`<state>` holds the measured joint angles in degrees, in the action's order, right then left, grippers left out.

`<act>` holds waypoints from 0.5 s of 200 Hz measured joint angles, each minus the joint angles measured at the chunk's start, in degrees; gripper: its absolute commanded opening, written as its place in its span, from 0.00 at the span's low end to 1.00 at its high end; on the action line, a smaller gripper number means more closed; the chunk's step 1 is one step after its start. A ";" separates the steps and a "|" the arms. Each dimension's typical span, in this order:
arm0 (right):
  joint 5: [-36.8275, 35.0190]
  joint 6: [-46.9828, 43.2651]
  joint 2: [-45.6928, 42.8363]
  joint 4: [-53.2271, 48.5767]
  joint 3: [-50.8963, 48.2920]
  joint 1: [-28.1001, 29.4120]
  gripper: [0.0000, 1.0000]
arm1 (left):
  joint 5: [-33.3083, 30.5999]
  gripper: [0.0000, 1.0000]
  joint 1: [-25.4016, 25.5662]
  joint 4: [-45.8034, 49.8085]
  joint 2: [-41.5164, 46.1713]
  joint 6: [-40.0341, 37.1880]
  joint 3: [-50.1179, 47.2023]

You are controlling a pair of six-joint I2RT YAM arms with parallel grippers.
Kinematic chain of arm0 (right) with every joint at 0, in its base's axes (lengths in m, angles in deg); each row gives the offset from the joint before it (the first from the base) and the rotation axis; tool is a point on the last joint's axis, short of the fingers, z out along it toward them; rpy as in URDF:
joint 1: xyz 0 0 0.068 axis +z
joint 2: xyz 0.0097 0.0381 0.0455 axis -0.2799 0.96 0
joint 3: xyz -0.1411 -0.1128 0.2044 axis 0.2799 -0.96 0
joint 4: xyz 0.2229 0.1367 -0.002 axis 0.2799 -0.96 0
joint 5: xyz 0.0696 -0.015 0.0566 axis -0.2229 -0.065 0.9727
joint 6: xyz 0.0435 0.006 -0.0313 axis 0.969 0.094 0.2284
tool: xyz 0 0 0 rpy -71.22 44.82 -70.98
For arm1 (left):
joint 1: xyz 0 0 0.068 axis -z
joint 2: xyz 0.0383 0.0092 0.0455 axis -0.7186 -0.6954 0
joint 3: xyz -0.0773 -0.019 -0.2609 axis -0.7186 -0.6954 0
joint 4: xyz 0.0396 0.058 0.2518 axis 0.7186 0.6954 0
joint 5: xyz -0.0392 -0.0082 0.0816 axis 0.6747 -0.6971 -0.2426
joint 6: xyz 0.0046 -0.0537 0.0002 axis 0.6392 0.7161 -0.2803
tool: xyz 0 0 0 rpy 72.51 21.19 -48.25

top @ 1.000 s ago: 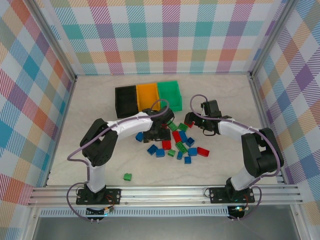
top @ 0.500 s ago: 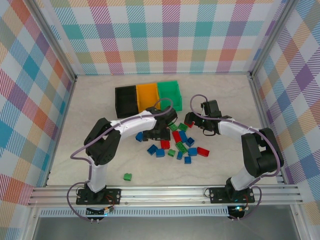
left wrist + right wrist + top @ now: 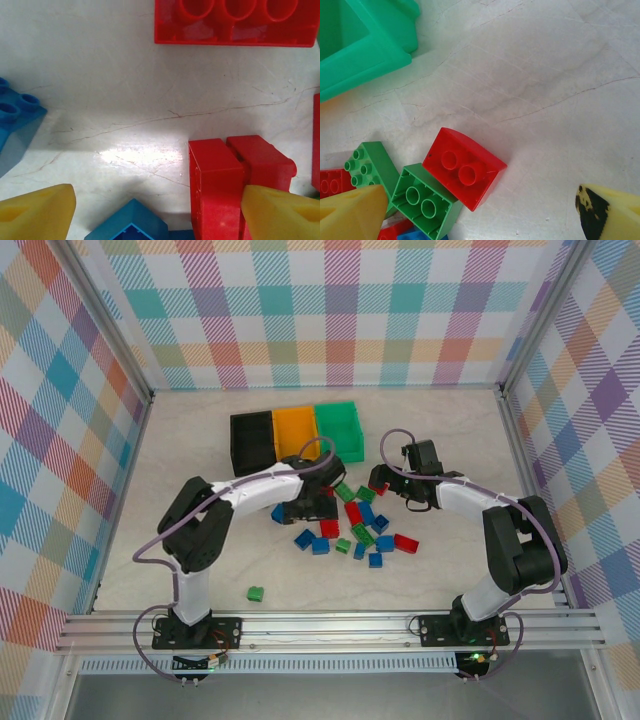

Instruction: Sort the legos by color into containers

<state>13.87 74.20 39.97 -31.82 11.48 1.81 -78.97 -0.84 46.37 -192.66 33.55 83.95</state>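
Note:
The legos (image 3: 357, 525) lie in a loose pile of red, green and blue bricks at mid-table. The black bin (image 3: 251, 440), orange bin (image 3: 295, 428) and green bin (image 3: 340, 425) stand in a row behind them. My left gripper (image 3: 316, 504) is low over the pile's left edge and open. Its yellow fingers (image 3: 35, 214) straddle a red brick (image 3: 216, 185) and a blue brick (image 3: 131, 224); the red one sits against the right finger. My right gripper (image 3: 385, 484) is open over the pile's far right, above an upturned red brick (image 3: 465, 167) and a green one (image 3: 424, 201).
A single green brick (image 3: 256, 593) lies apart near the front left. The green bin's corner (image 3: 362, 40) is close to the right gripper. Another upturned red brick (image 3: 235, 22) and a blue brick (image 3: 15, 112) lie around the left gripper. Checked walls enclose the table.
The left arm's elbow shifted slightly and came back, and its gripper edged a little left over the pile. The right arm has not moved. No brick was taken up.

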 measured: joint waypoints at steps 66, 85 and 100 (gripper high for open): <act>0.00 0.00 0.00 0.00 0.00 0.00 0.97 | 0.74 0.89 -0.17 -3.52 2.78 -0.11 -3.74; 0.00 0.02 0.00 0.00 0.00 0.00 0.97 | 0.52 0.90 0.11 -3.58 4.46 -0.11 -4.33; 0.02 0.02 0.00 0.00 0.00 0.00 0.97 | 0.09 0.92 0.50 -4.02 6.95 0.00 -4.52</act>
<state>13.89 74.22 39.97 -31.82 11.48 1.81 -78.88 -0.33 42.35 -185.71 33.55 79.43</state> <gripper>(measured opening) 0.967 0.904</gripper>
